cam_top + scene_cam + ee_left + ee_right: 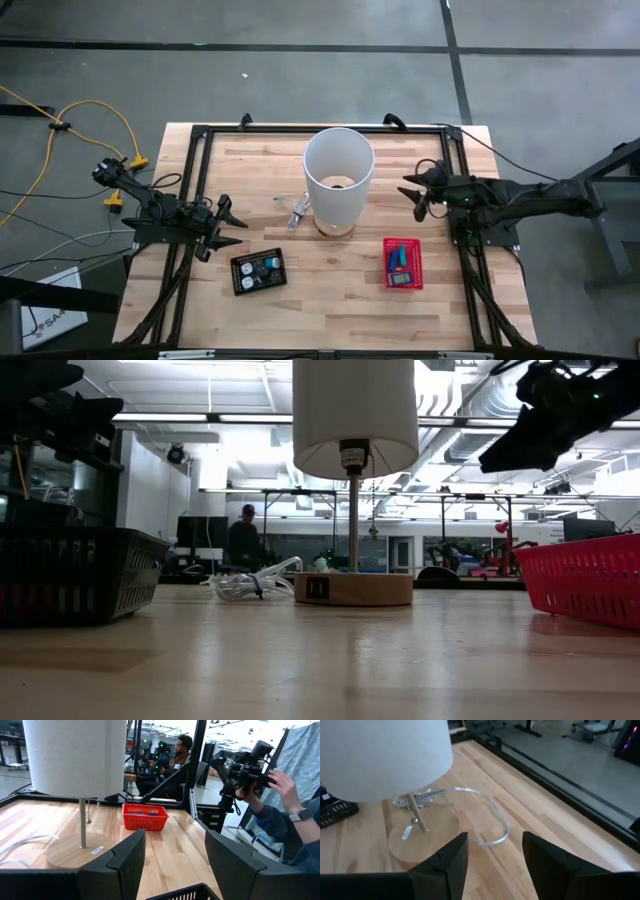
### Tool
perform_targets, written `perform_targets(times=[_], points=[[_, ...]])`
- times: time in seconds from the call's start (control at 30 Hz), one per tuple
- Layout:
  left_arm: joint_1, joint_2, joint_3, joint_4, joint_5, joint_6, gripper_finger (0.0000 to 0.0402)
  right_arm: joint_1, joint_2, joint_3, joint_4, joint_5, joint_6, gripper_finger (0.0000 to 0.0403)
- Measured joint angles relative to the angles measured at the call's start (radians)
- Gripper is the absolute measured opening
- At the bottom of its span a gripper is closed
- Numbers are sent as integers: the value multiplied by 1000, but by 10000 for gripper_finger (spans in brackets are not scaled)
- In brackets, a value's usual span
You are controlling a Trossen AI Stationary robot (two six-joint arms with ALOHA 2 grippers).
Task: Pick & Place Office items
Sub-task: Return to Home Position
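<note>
Now, nearest in front of the lamp [338,180], the office items are found sorted. Small mixed pieces [260,271] are seen in the black basket [70,575] to its front left, blue pieces [400,262] in the red basket [145,821] to its front right. Level with the lamp, the left gripper [174,832] is held at its left and the right gripper [494,834] at its right, both with fingers part open and nothing carried. A clear cable [490,820] is looped beside the lamp's base. Farthest off, past the table edge, a person's hand [285,782] is glimpsed. Placing looks finished; homing is judged in hand, and next only a tucking of both arms clear of the lamp is called for.
</note>
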Motion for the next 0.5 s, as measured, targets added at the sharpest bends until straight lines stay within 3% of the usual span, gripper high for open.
perform_targets(times=[0.13,0.33,0.5], points=[[0,0,0,0,0,0,199,0,-101,-40,-13,-3,-3,174],[0,0,0,0,0,0,199,0,-229,-98,-3,-141,-4,174],[0,0,0,0,0,0,199,0,-319,-137,-7,-196,-18,174]])
